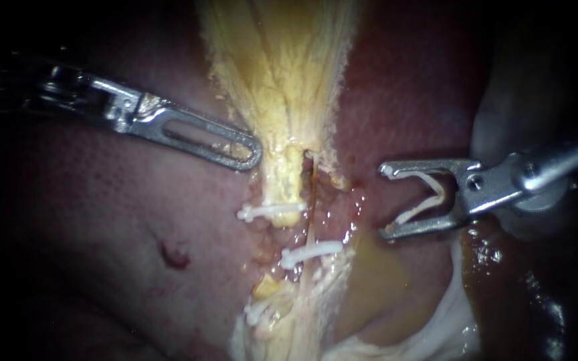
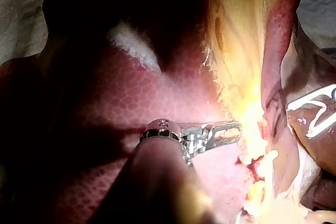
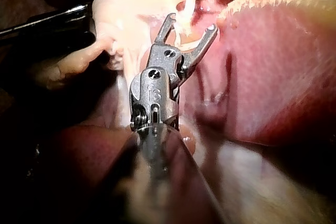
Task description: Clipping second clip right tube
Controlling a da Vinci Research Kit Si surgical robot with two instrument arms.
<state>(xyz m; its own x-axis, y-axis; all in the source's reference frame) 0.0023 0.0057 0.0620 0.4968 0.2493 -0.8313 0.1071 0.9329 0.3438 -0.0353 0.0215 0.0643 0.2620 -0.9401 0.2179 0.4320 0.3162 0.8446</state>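
Observation:
Pale yellow gallbladder tissue [image 1: 277, 63] narrows downward into a thick yellow tube [image 1: 287, 179], with a thin tube [image 1: 310, 224] just to its right. One white clip [image 1: 272, 212] crosses the thick tube. Another clip [image 1: 310, 252] sits lower on the thin tube, and a third clip [image 1: 262, 311] lies further down. My right instrument [image 1: 388, 200] stands apart to the right of the tubes. Its jaws are spread and carry a white V-shaped clip [image 1: 426, 197]. My left instrument [image 1: 252, 152] has its windowed jaws together, tip against the edge of the yellow tissue.
Red-brown liver [image 1: 102, 220] fills the left and upper right. A small dark red spot [image 1: 175, 256] marks it. White membrane [image 1: 436, 327] and a yellowish pool [image 1: 376, 267] lie under my right instrument. In the right wrist view the jaws [image 3: 186, 27] point at the clipped tubes.

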